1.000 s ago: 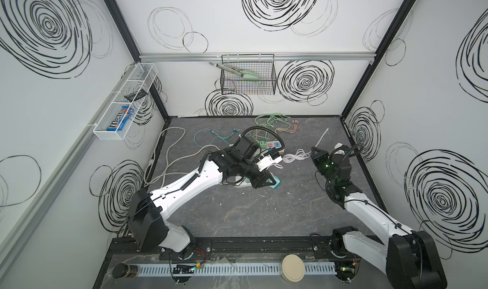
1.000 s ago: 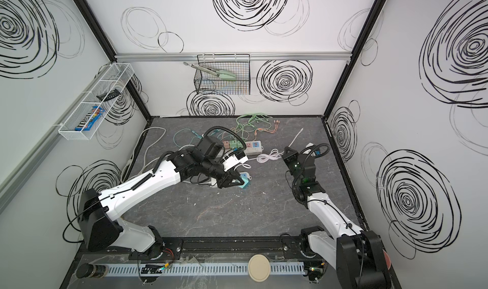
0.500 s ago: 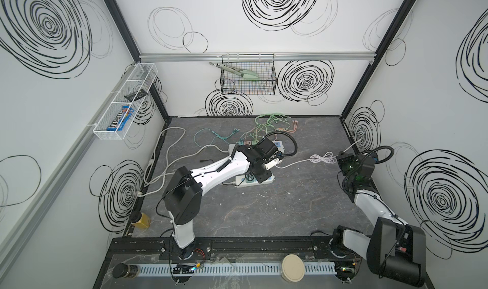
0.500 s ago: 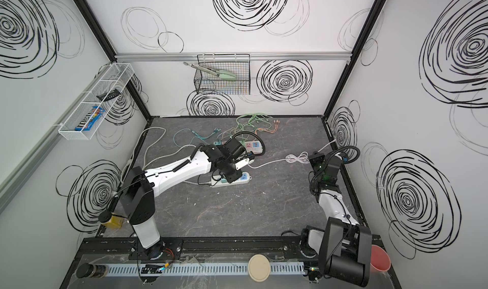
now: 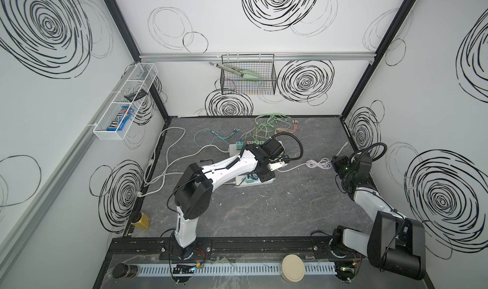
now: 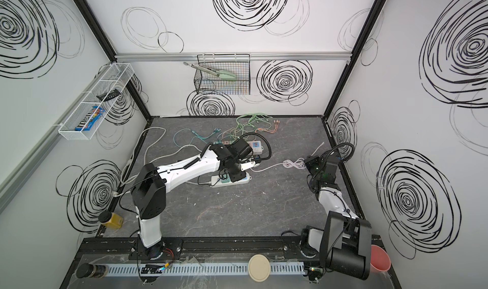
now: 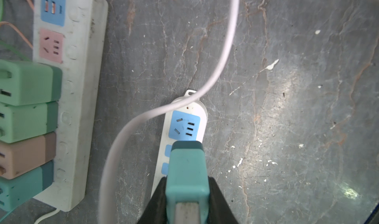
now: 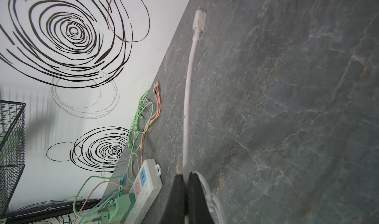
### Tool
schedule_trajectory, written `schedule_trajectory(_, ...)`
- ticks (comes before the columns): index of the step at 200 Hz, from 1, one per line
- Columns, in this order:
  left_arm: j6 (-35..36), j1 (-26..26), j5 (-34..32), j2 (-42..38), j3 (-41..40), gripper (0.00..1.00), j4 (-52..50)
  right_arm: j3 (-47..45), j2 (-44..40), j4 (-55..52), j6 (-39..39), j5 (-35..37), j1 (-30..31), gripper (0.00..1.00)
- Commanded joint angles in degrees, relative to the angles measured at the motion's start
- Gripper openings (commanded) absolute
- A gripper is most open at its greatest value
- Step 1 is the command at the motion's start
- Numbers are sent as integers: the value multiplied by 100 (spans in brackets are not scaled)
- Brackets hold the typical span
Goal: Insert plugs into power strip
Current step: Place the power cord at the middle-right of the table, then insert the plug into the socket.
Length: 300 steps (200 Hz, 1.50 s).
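Top views, left gripper: bent down over the near power strip; in both top views a teal plug shows beneath it, on the strip.
Top views, right gripper: low by the right wall, at the coiled end of the white cable, which runs left toward the left gripper.
Top views, far power strip: lies behind, with a row of pastel plugs in it and coloured leads tangled toward the far wall.
Left wrist, left gripper: black jaws are clamped on the teal plug's sides. Its front covers the near power strip just short of the free blue socket. The prongs are hidden, so I cannot tell whether it is seated.
Left wrist, white cable: leaves the plug's back and loops across the strip's end.
Right wrist, right gripper: jaws pinched together on the white cable; its connector sticks out free in the air beyond.
Risk, cable: if the right gripper draws it tight, I judge it could tip the plug or drag the light strip.
Risk, prongs: pressed off-line, they would likely skid the strip instead of entering.
Surface: dark grey marbled table, smooth, flecked white, with glare.
Room: white walls scrawled with black spirals; a wire basket holding tongs on the far wall, and a white wire shelf on the left.
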Motion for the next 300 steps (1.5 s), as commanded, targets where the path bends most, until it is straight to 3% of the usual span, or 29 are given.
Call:
schedule_trajectory(1,208,-33,33,200,395,0,-452,264,0,-434,-112,126,-100,0)
schedule_trajectory(69,468,-73,-34,503,648,0,-434,248,215,-588,-322,-155,-394,1)
schedule_trajectory(77,474,-79,-45,544,694,0,-463,266,245,-719,-285,12,-430,15)
schedule_trajectory(102,491,-82,-32,591,752,0,-451,196,147,-856,-285,255,-631,74)
schedule_trajectory(125,526,-82,4,629,802,0,-474,233,-160,-968,-736,107,-706,100)
schedule_trajectory(148,557,-95,-91,684,840,0,-509,340,-421,-1197,-966,64,-706,97)
schedule_trajectory(193,766,-97,2,686,888,0,-568,345,-411,-994,-1155,-938,-706,97)
schedule_trajectory(300,874,-95,-41,983,1035,0,-686,399,-412,-1089,-1445,-1223,-695,97)
